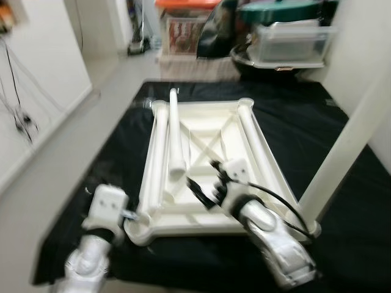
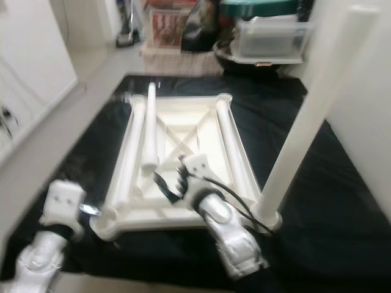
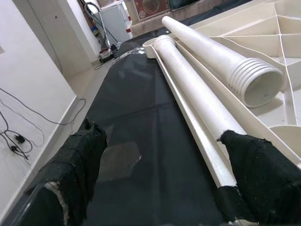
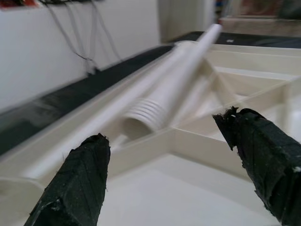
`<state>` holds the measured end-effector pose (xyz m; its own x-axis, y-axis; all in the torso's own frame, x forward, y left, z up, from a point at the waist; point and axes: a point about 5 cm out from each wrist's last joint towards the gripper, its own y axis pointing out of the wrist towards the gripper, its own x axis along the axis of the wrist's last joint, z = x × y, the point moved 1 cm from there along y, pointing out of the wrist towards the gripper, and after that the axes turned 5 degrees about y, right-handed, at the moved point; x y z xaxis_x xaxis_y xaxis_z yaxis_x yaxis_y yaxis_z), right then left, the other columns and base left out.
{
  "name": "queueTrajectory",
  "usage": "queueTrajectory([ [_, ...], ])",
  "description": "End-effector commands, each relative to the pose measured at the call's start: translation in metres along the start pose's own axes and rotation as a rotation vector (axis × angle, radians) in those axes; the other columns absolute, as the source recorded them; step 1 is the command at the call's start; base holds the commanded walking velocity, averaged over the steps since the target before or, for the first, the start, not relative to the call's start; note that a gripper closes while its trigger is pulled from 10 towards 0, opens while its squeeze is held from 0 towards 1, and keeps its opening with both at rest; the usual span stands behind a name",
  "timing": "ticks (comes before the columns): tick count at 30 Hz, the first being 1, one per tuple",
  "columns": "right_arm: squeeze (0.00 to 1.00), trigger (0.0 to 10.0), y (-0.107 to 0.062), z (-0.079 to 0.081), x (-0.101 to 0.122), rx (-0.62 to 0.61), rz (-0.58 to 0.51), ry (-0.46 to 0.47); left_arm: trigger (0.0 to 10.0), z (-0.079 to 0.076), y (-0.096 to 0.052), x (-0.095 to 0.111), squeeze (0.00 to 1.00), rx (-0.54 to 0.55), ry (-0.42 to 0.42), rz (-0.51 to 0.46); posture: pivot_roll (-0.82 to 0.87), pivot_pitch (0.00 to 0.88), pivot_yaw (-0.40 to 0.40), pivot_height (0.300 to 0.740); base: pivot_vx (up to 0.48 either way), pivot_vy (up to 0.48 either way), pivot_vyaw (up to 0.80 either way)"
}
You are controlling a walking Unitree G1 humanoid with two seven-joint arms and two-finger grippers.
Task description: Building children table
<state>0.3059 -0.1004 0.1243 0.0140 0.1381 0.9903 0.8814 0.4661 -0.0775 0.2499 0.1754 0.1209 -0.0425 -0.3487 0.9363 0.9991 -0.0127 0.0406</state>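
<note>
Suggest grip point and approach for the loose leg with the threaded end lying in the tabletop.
Grip the loose leg on its smooth shaft just behind the threaded end, from above, fingers across it. It lies flat along the upturned tabletop, and the right gripper already faces that end, open.

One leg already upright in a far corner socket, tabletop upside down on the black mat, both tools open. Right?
Wrong corner. The upright leg stands in the near right corner socket, as the right eye view shows. The rest holds: tabletop upside down on the black mat, left tool and right tool open.
</note>
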Motion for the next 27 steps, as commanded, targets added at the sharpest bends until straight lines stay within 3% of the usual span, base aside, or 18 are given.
queueTrajectory([
  [1, 0.00, 10.0, 0.006, 0.004, 0.006, 0.008, -0.034, -0.051, 10.0, 0.002, -0.001, -0.005, 0.00, 0.010, 0.008, 0.025, 0.10, 0.000, -0.023, 0.740, 0.000, 0.000, 0.00],
  [4, 0.00, 10.0, 0.020, 0.021, 0.011, 0.120, -0.036, -0.137, 10.0, -0.006, 0.001, -0.005, 0.00, -0.016, 0.017, 0.019, 0.10, 0.000, -0.022, 0.740, 0.000, 0.000, 0.00],
  [6, 0.00, 10.0, 0.021, 0.022, 0.011, 0.126, -0.035, -0.148, 10.0, -0.007, 0.001, -0.005, 0.00, -0.017, 0.015, 0.019, 0.10, 0.000, -0.022, 0.740, 0.000, 0.000, 0.00],
  [8, 0.00, 10.0, 0.031, 0.027, 0.012, 0.122, -0.024, -0.232, 10.0, -0.009, 0.003, -0.003, 0.00, -0.022, 0.013, 0.011, 0.09, 0.000, -0.026, 0.740, 0.000, 0.000, 0.00],
  [11, 0.00, 10.0, 0.046, 0.035, 0.017, 0.133, -0.024, -0.228, 10.0, -0.008, 0.005, -0.003, 0.00, -0.013, 0.014, 0.010, 0.11, 0.000, -0.046, 0.740, 0.000, 0.000, 0.00],
  [14, 0.00, 10.0, 0.066, 0.052, 0.013, 0.149, 0.027, -0.233, 10.0, 0.001, 0.002, -0.005, 0.00, 0.038, 0.021, 0.025, 0.15, 0.000, -0.078, 0.740, 0.000, 0.000, 0.00],
  [18, 0.00, 10.0, 0.076, 0.056, 0.008, 0.127, 0.070, -0.267, 10.0, 0.005, 0.000, -0.007, 0.00, 0.055, 0.026, 0.031, 0.17, 0.000, -0.092, 0.740, 0.000, 0.000, 0.00],
  [20, 0.00, 10.0, 0.080, 0.057, 0.001, 0.105, 0.143, -0.235, 10.0, 0.006, -0.003, -0.009, 0.00, 0.060, 0.031, 0.037, 0.18, 0.000, -0.102, 0.740, 0.000, 0.000, 0.00],
  [22, 0.00, 10.0, 0.081, 0.062, -0.011, 0.122, 0.255, -0.079, 10.0, 0.006, -0.005, -0.010, 0.00, 0.065, 0.034, 0.044, 0.18, 0.000, -0.110, 0.740, 0.000, 0.000, 0.00],
  [23, 0.00, 10.0, 0.081, 0.062, -0.011, 0.122, 0.255, -0.079, 10.0, 0.006, -0.005, -0.010, 0.00, 0.065, 0.034, 0.044, 0.18, 0.000, -0.110, 0.740, 0.000, 0.000, 0.00],
  [24, 0.00, 10.0, 0.080, 0.062, -0.016, 0.116, 0.294, 0.000, 10.0, 0.005, -0.005, -0.010, 0.00, 0.067, 0.034, 0.047, 0.18, 0.000, -0.112, 0.740, 0.000, 0.000, 0.00],
  [27, 0.00, 10.0, 0.077, 0.037, -0.025, 0.022, 0.332, 0.115, 10.0, 0.004, -0.007, -0.012, 0.00, 0.069, 0.031, 0.052, 0.17, 0.000, -0.108, 0.740, 0.000, 0.000, 0.00],
])
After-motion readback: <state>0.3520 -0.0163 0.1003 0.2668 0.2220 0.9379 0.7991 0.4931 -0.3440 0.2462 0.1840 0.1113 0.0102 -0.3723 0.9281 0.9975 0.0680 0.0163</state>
